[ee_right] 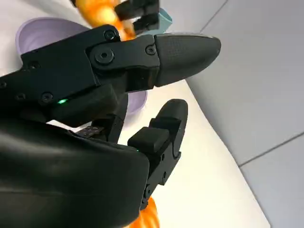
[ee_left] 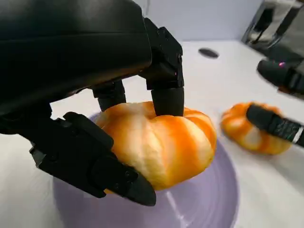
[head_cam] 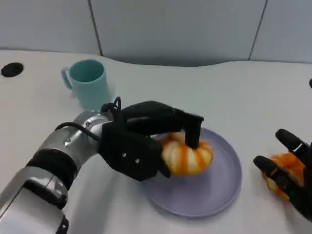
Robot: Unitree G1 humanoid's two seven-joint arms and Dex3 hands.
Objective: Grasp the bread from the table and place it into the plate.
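Left hand [head_cam: 146,141] grips the bread [head_cam: 187,155], fingers curled over its top and thumb under its near side; the bread sits over the left-centre of the lavender plate [head_cam: 214,187], and the left wrist view shows its underside at the plate surface, contact likely but not certain. Plate rim on the right and near sides is bare. A second bread roll [head_cam: 285,168] lies on the table just right of the plate, apart from the rim. Right hand [head_cam: 292,173] sits over that roll, fingers spread around it; cannot tell whether they press on it. Teal mug [head_cam: 87,83] stands upright behind the left forearm, well apart from the plate. White table [head_cam: 234,97] is open behind the plate up to its curved far edge; grey panelled wall [head_cam: 175,29] beyond. A dark round spot [head_cam: 12,69] at far left of the tabletop.
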